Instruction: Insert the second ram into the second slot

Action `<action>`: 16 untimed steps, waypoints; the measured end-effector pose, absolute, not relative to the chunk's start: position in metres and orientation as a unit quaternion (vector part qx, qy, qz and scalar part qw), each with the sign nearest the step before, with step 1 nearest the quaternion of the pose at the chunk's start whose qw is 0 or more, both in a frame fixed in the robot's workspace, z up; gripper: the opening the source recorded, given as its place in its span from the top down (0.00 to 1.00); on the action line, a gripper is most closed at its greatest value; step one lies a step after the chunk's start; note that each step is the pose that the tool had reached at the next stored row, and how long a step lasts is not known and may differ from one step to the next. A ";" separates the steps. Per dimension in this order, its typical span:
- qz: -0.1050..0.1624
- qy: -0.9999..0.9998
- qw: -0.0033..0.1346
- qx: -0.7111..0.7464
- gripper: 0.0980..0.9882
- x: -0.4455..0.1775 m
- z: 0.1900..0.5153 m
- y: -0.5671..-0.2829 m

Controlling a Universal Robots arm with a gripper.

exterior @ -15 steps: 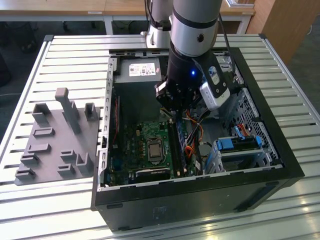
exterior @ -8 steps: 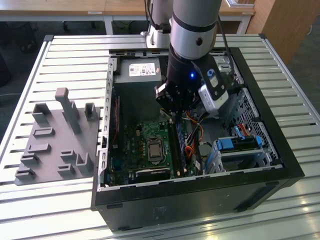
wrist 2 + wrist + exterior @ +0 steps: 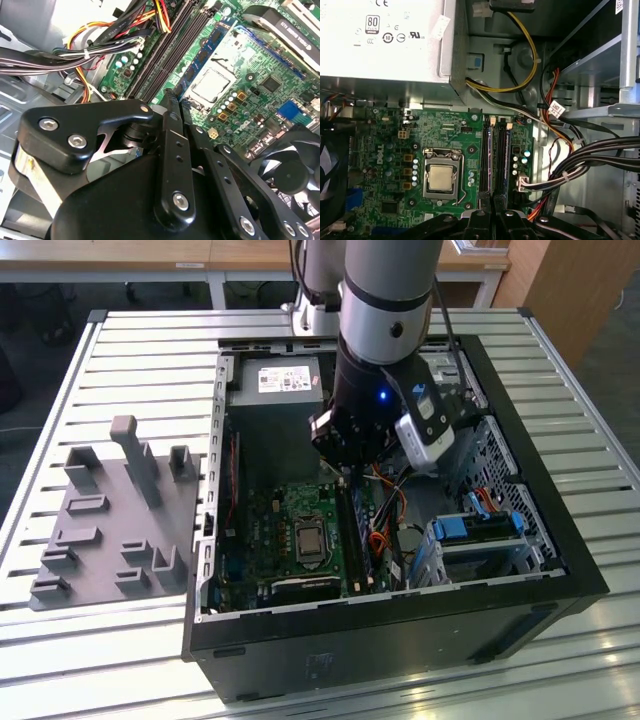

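Note:
My gripper (image 3: 345, 468) hangs low inside the open computer case (image 3: 560, 550), just above the end of the ram slots (image 3: 496, 155) nearest the power supply. Its black fingers (image 3: 172, 145) are shut with a thin blue ram stick between them. In the second wrist view the blue ram stick (image 3: 205, 55) is held above the board, and the gripper (image 3: 175, 97) tip grips its near end. In the first wrist view bluish strips run along two neighbouring slots ahead of the gripper (image 3: 492, 216). Which one is the second ram I cannot tell.
Bundled cables (image 3: 580, 160) run beside the slots on the side away from the socket. The power supply (image 3: 280, 390) fills the case's far end and a drive cage (image 3: 480, 530) stands at the exterior view's right. A fan (image 3: 295, 165) sits near the gripper. A grey fixture (image 3: 110, 520) lies outside the case.

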State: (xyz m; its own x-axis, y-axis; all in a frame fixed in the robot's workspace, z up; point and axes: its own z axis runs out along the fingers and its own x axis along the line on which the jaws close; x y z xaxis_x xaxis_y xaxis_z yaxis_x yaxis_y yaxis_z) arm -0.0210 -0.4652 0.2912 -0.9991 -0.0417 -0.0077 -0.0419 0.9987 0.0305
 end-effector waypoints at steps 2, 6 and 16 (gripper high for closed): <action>0.015 1.000 0.004 -0.021 0.96 -0.021 0.290 -0.465; 0.014 1.000 0.004 -0.020 0.96 -0.021 0.287 -0.465; 0.014 1.000 0.004 -0.019 0.96 -0.021 0.283 -0.464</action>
State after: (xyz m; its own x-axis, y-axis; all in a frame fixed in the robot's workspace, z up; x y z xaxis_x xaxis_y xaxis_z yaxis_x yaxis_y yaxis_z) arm -0.0210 -0.4641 0.2830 -0.9993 -0.0371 -0.0076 -0.0373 0.9989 0.0280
